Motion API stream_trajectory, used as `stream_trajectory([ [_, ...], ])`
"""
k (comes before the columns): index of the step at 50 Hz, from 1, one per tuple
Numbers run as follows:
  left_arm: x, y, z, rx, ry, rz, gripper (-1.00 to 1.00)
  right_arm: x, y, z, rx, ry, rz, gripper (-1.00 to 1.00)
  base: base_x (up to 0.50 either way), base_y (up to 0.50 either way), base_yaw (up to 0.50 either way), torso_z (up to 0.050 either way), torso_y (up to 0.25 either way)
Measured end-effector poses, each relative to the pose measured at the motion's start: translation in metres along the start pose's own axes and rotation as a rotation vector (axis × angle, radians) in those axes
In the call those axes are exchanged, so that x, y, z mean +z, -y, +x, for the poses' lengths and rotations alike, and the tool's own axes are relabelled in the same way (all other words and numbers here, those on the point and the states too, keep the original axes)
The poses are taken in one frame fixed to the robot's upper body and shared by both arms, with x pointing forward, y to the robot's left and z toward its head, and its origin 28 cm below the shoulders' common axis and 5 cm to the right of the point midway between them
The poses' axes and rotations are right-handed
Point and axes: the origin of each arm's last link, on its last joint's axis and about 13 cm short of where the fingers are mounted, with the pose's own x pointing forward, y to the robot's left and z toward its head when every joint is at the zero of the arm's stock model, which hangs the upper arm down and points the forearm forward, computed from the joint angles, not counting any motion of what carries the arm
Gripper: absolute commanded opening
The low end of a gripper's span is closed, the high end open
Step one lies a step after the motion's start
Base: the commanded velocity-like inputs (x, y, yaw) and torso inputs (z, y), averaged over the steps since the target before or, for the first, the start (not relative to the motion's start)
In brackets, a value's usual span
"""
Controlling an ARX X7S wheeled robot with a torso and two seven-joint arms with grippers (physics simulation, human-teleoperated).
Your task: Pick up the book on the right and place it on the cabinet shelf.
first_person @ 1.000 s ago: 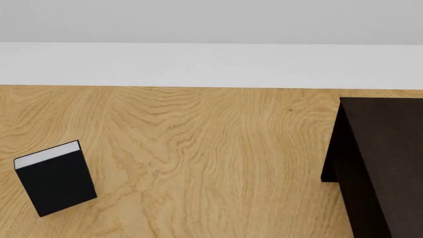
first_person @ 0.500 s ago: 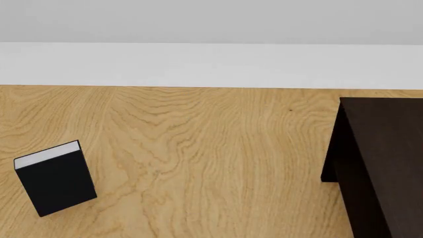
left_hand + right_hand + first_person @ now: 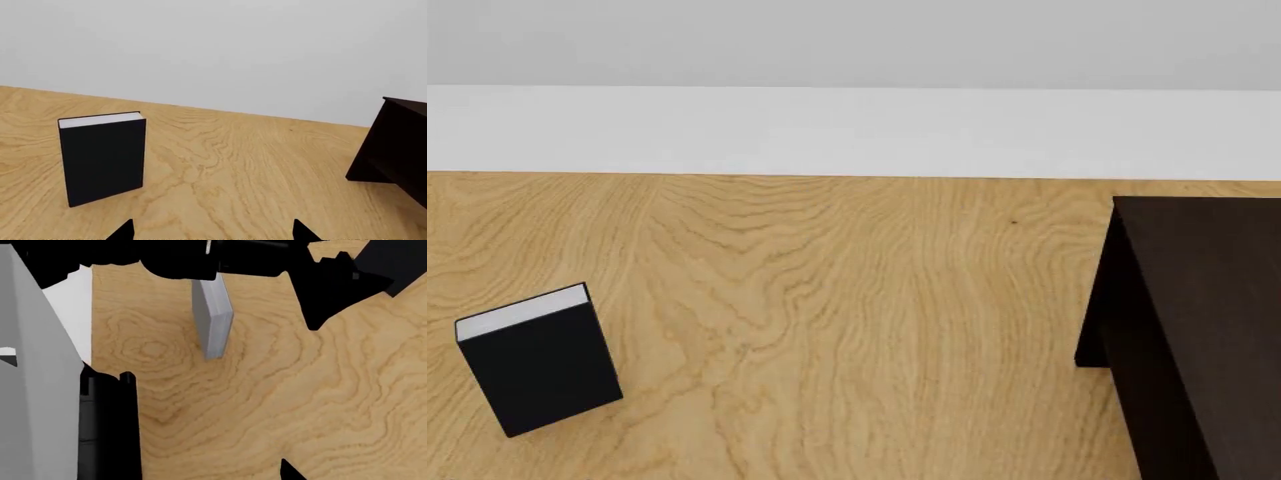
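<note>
Looking at a wood-grain tabletop (image 3: 827,330) under a plain pale wall (image 3: 854,40). Left gripper (image 3: 212,234) sits open; right one (image 3: 287,475), can't tell.

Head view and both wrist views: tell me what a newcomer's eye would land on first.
On the head view's left a black book with white pages stands upright on the pale wood tabletop. A very dark cabinet fills the right edge. In the right wrist view a grey book also stands on the wood, its top hidden behind black robot parts.
</note>
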Motion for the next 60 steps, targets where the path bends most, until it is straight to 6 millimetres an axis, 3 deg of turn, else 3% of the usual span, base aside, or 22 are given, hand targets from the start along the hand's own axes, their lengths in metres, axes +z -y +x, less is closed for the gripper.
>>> stream_trajectory([
  [28, -0.004, -0.001, 0.0, 0.005, -0.009, -0.001, 1.0, -0.005, 0.011, -0.005, -0.017, -0.069, 0.018, 1.0, 0.0, 0.0, 0.0, 0.0, 0.0],
  [60, -0.006, -0.001, -0.002, 0.013, -0.012, -0.004, 1.0, -0.021, 0.014, 0.002, -0.028, -0.104, 0.029, 1.0, 0.0, 0.0, 0.0, 0.0, 0.0],
])
